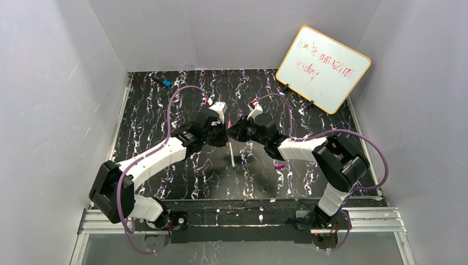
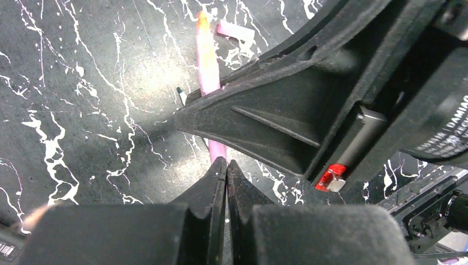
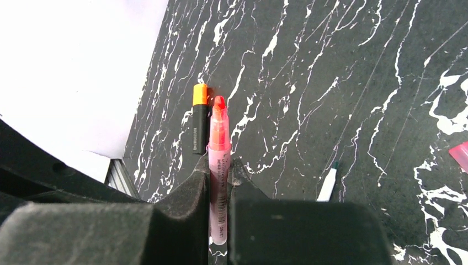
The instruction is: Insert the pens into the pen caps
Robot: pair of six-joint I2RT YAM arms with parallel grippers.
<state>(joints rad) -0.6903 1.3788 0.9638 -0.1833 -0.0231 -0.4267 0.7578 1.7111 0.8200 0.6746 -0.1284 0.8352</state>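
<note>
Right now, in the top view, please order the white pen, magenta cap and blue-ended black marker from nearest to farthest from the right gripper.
1. White pen, centre, right by the right gripper.
2. Magenta cap, farther right, near side.
3. Blue-ended black marker, far left corner.

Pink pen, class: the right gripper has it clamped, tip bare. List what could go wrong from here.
1. The pen sticks far out of the right gripper, so pushing it into a cap may tilt or slide it in the grip.
2. The left gripper, shut, sits right up by the right one; either moving could knock the pen askew.
3. The pale pink cap lies flat and loose on the table; it may skid away when pressed.
</note>
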